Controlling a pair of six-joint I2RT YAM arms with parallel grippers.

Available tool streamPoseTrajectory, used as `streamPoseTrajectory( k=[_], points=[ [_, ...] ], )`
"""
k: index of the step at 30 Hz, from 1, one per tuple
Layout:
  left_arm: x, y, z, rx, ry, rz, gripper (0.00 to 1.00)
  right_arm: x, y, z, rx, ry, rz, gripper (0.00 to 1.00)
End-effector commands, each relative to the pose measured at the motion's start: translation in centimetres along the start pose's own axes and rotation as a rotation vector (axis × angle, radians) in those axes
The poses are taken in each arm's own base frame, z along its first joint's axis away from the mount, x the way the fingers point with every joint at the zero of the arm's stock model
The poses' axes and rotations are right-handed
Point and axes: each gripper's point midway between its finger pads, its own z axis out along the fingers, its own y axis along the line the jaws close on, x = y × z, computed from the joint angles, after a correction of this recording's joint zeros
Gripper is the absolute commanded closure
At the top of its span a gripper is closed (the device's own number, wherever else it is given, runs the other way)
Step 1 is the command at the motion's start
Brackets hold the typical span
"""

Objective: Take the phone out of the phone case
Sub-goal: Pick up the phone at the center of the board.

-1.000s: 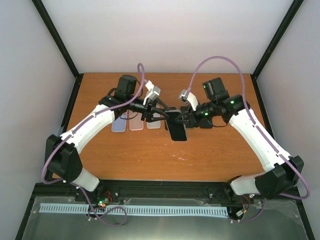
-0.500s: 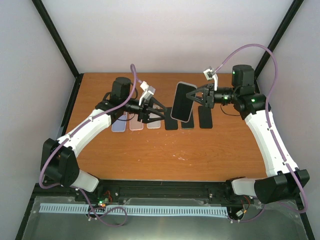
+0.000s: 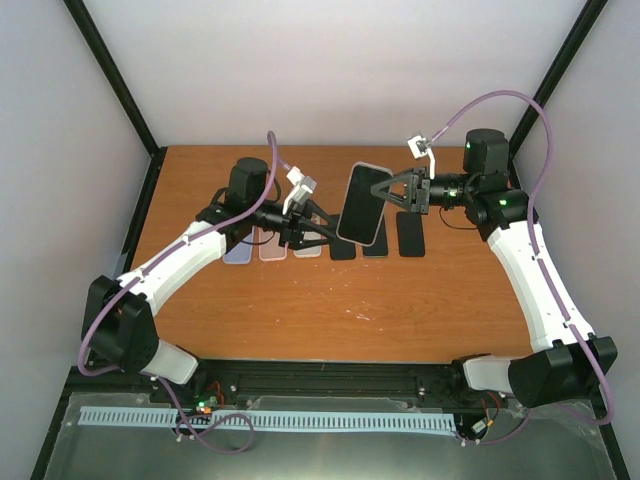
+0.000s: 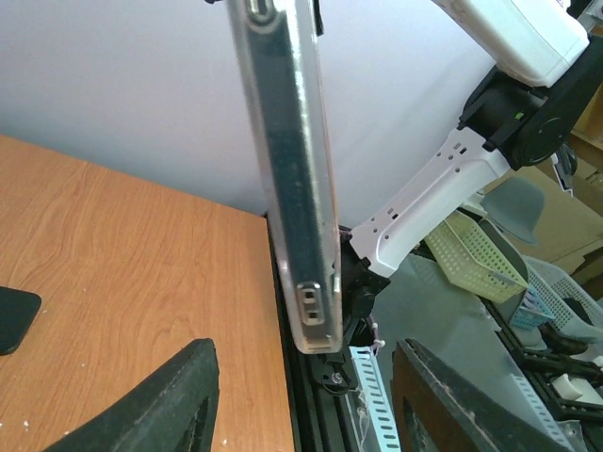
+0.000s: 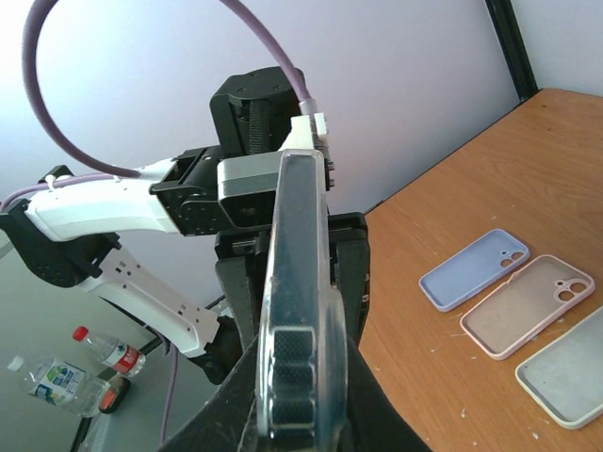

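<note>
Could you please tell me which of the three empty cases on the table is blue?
The lavender-blue case at the row's end, leftmost from above; the middle case is pink-rimmed and the third case pale grey-green.

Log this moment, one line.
right gripper: shut on phone, aloft | left gripper: open, beside phone | empty cases: on table

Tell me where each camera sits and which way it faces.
Top external: above and behind the robot, looking down on the table; left arm and right arm show whole, right gripper holds the phone, left gripper open beside it.
Left wrist: on the left arm, facing the phone's edge and the right arm beyond; its fingers show below.
Right wrist: on the right arm, facing the left arm and three cases; its fingers clamp the phone.
Both wrist views see the phone edge-on, from opposite sides.
</note>
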Motion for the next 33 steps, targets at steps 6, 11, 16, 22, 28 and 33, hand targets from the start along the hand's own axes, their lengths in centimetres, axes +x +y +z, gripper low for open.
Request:
streamPoseTrajectory(
  k=[6,11,16,22,28,33],
  points=[
    [-1.3,0.8,0.3,-0.032,-0.017,0.014,0.58,-0.5,2.6,-0.6,-0.085,-0.01,-0.055,0.97],
    [-1.3,1.8,0.3,-0.068,-0.018,-0.008,0.63,-0.3,3.0,-0.7,-0.097,-0.006,-0.056,0.97],
    [-0.9,2.9,0.3,-0.103,-0.017,-0.036,0.68,0.0,3.7,-0.7,-0.146,0.004,-0.044,0.97],
    [-1.0,4.0,0.2,-0.138,-0.023,-0.064,0.73,0.4,4.4,-0.8,-0.186,0.015,-0.036,0.97],
    [-0.7,5.8,0.2,-0.197,-0.021,-0.103,0.77,0.7,4.8,-0.8,-0.216,0.025,-0.026,0.97],
    [-0.2,7.3,-0.1,-0.245,-0.023,-0.143,0.8,0.9,5.4,-0.9,-0.249,0.036,-0.019,0.97]
  ],
)
